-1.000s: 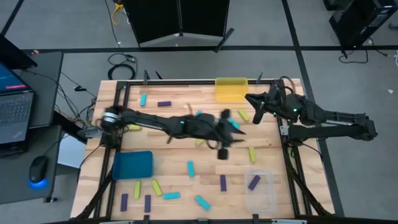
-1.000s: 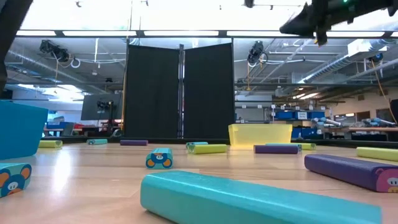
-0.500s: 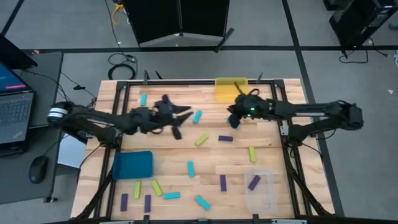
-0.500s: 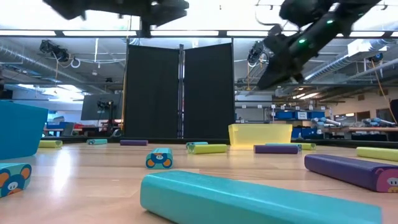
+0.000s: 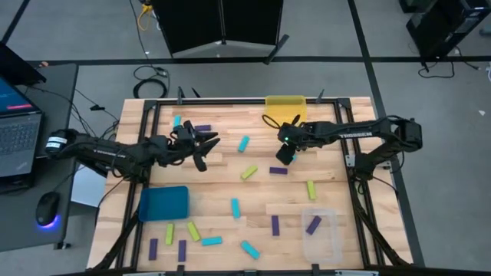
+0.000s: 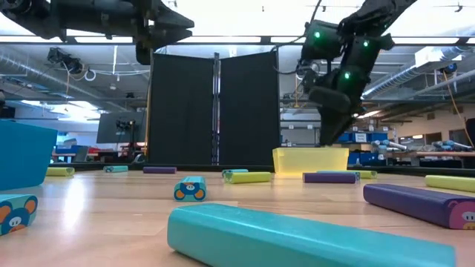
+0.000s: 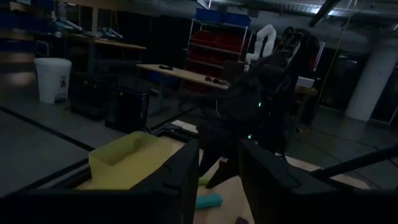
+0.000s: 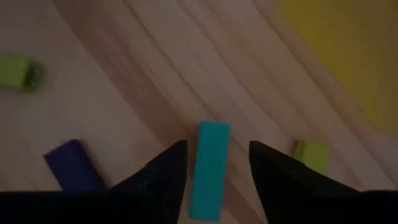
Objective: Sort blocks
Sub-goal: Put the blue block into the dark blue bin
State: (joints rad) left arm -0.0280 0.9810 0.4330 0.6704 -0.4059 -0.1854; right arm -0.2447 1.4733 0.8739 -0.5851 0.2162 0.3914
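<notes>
Cyan, dark purple and yellow-green blocks lie flat and scattered over the wooden table [image 5: 230, 188]. My right gripper [image 5: 285, 153] points steeply down at the far middle, open. One cyan block [image 8: 210, 171] lies on the wood below the gap between its fingers, and the fingers stand clear of it. My left gripper [image 5: 202, 149] hangs over the far left part of the table, pointing level toward the right arm. It is open [image 7: 219, 180] with nothing between its fingers. Another cyan block [image 5: 243, 143] lies ahead of it.
A yellow bin [image 5: 285, 108] stands at the far edge and a teal bin [image 5: 163, 204] near left. A clear bin [image 5: 321, 236] near right holds a purple block [image 5: 313, 224]. Purple [image 8: 71, 165] and yellow-green [image 8: 311, 152] blocks lie close to the right gripper.
My left gripper has drawn back from the table's middle toward the left edge, staying above the table. My right gripper has sunk and tipped from nearly level to pointing steeply down over the cyan block.
</notes>
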